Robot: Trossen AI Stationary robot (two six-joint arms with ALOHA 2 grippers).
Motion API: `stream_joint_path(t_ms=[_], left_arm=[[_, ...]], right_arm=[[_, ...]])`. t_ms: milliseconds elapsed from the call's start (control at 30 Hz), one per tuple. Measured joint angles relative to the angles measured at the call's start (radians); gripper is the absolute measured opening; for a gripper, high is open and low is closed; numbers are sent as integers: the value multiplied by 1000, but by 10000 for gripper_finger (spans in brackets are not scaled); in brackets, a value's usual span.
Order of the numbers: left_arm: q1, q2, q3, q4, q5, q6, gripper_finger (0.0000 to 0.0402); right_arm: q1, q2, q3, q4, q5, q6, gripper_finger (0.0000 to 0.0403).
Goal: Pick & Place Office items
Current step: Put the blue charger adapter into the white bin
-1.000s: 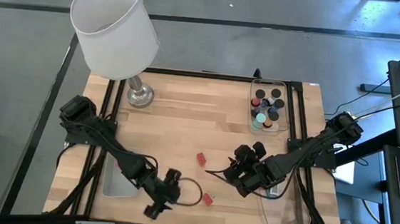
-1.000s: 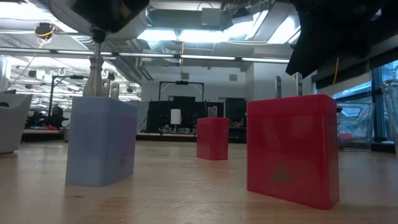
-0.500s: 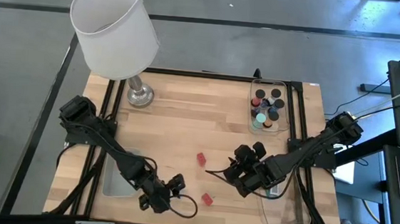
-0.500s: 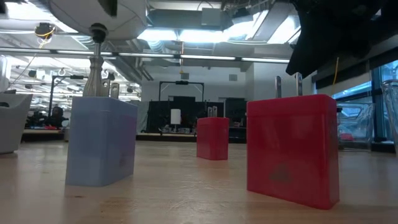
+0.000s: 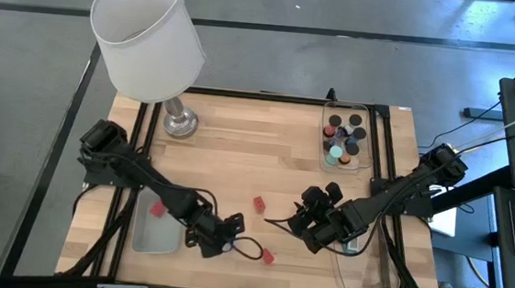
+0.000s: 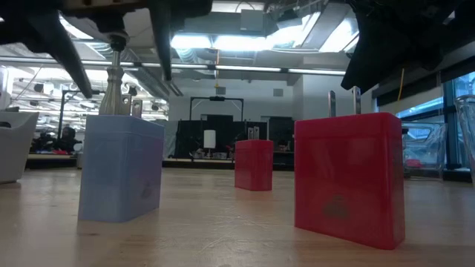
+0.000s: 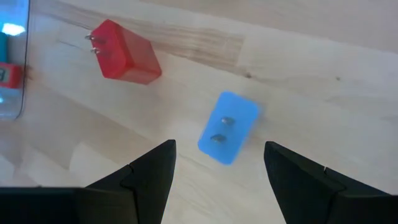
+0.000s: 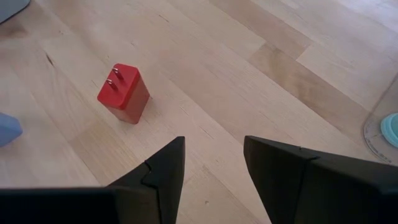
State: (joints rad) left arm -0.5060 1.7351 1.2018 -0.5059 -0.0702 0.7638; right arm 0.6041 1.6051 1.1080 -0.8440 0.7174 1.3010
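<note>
Left arm swings from the desk's front edge inward, over the blue plug block.

The left gripper (image 5: 230,226) now hovers with fingers spread wide and empty above the blue plug block (image 7: 228,127), a red plug block (image 7: 125,51) just beside it near the front edge. The right gripper (image 5: 311,224) waits mid-desk, narrowly parted, holding nothing. A descent and grasp likely come next.

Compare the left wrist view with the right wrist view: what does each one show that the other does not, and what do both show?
Only the left wrist view shows the open left gripper with the whole blue plug standing between its fingers' line, prongs up. Only the right wrist view shows the right gripper and a round teal piece at the frame's edge. Both show a red plug standing on the wooden table.
</note>
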Motion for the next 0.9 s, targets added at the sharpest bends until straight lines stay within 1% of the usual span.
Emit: stream_joint_path(t_ms=[133,300,400,667,900], left_arm=[[21,0,0,0,45,81,242],[40,11,0,5,61,137,242],[44,38,0,9,107,180,242],[44,92,0,8,93,322,242],[53,98,0,16,93,393,242]], right_arm=[[0,0,0,0,14,-1,169],[-1,0,0,0,61,-3,169],[-1,0,0,0,68,-7,169],[-1,0,0,0,72,-8,169],[-3,0,0,0,87,-10,169]])
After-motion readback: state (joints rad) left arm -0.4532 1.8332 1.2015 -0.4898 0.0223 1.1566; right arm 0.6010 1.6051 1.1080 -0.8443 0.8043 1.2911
